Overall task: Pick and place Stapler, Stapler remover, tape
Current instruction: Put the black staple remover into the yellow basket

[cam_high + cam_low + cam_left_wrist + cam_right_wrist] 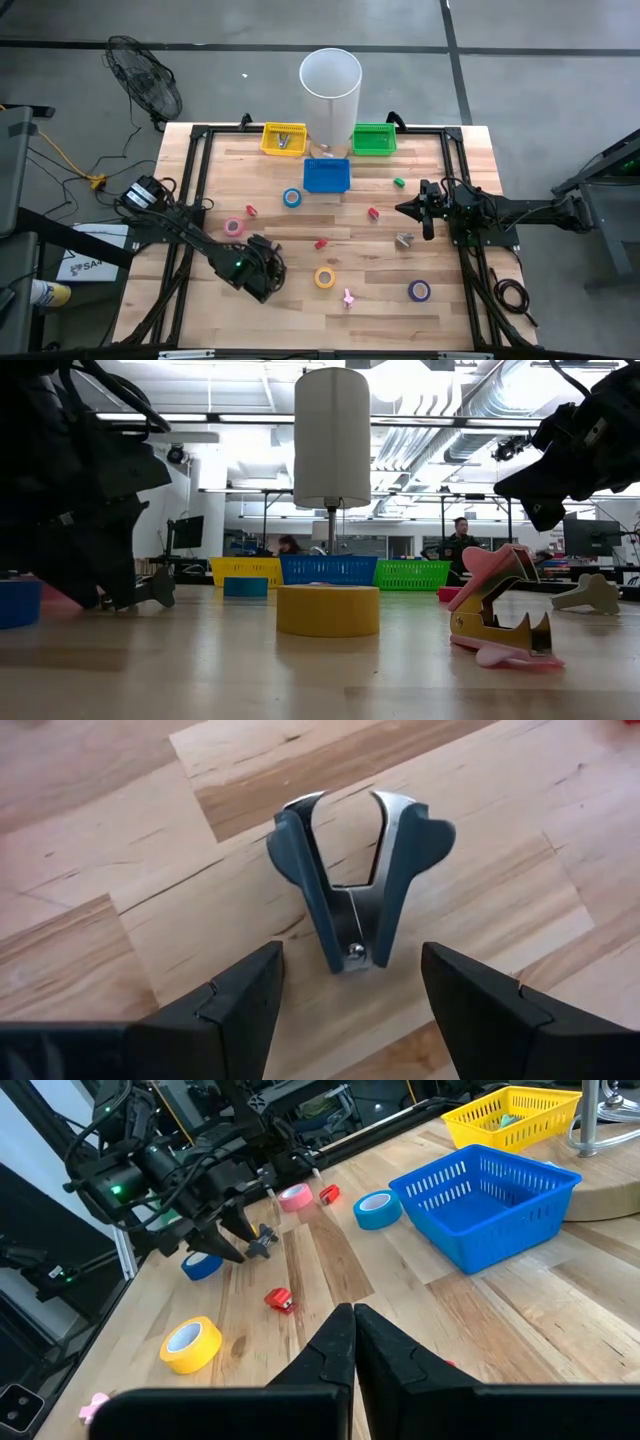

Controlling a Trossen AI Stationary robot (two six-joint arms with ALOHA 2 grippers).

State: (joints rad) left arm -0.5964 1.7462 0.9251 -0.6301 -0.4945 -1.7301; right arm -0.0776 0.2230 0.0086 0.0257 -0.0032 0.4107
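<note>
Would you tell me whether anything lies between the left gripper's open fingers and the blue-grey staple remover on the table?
Nothing visible does. The left gripper is open, and the staple remover lies on bare wood just ahead of the gap between its fingers.

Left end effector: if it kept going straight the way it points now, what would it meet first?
Most likely the grey-blue staple remover, lying on the table directly ahead of the open left end effector, between its fingers. Depth is unclear.

Staple remover (352, 870): grey-blue, lying on wooden table (120, 810).
Left gripper (350, 990): fingers spread, flanking its hinge end.
</note>
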